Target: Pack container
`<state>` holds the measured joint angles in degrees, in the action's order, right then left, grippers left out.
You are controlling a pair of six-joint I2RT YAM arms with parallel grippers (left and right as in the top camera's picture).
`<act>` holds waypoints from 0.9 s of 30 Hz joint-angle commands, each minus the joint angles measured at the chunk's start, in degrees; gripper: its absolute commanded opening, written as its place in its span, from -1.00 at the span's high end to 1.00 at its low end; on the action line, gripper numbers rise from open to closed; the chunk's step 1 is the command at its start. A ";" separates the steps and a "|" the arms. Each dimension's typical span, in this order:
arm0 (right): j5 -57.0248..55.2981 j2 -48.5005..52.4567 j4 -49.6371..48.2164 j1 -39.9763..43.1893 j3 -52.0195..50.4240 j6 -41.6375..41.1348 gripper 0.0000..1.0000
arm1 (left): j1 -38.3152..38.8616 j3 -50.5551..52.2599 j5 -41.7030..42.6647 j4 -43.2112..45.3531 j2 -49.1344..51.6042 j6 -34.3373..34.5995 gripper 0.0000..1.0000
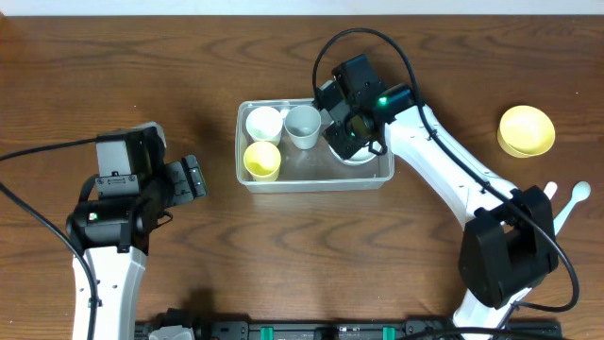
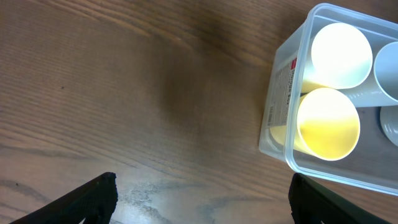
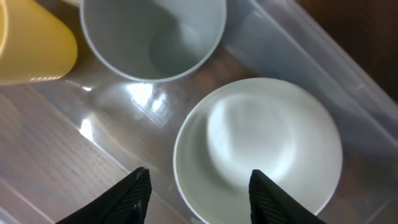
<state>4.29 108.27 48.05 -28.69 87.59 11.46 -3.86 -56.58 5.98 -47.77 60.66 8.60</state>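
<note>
My right pincer [image 3: 199, 198] hangs half open and empty, close over the white bowl [image 3: 267, 149], which lies flat on the floor of the container [image 1: 316, 186] at its 3 o'clock end. The container sits mid-table. I judge the step in hand to be letting this bowl go and getting clear. To do that well I should rise straight up with the fingers wide, so neither tip hooks the bowl's rim. I should also watch the pale grey cup [image 3: 152, 37] at 11 o'clock and the tub wall at 2 o'clock.

My left pincer [image 2: 202, 186] is also open and holds nothing, over bare wood at 9 o'clock of the container.

- Cups: three, all in the tub, namely the grey one, a white cup [image 1: 264, 123] and a yellow cup [image 1: 262, 160].
- Bowls: two, the white one packed and a yellow bowl [image 1: 527, 130] out at 3 o'clock.
- Spoons: two white spoons [image 1: 578, 193] at 4 o'clock.
- Containers: one.
</note>
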 commanded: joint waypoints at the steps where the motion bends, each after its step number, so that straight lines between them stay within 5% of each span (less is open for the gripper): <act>1: -3.80 0.02 -0.33 -0.09 0.59 -1.27 -0.07 | 0.04 0.87 -0.59 -0.15 0.04 -0.11 -0.76; 8: -13.73 -4.35 1.07 4.11 6.14 -14.97 -0.32 | 0.04 0.87 -0.59 -0.15 0.04 -0.11 -0.76; 10: -13.73 -6.01 1.81 7.87 8.07 -17.73 -0.56 | 0.04 0.87 -0.59 -0.13 0.04 -0.11 -0.77; 15: -13.11 -7.28 2.89 19.69 9.90 -19.58 -0.72 | 0.04 0.87 -0.59 -0.13 0.04 -0.11 -0.77; 27: -8.26 3.50 6.01 40.65 9.84 -15.96 -0.69 | 0.04 0.87 -0.59 -0.15 0.04 -0.11 -0.77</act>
<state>-6.00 108.44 53.76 10.52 97.47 -6.04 -3.86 -56.58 5.98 -47.77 60.66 8.62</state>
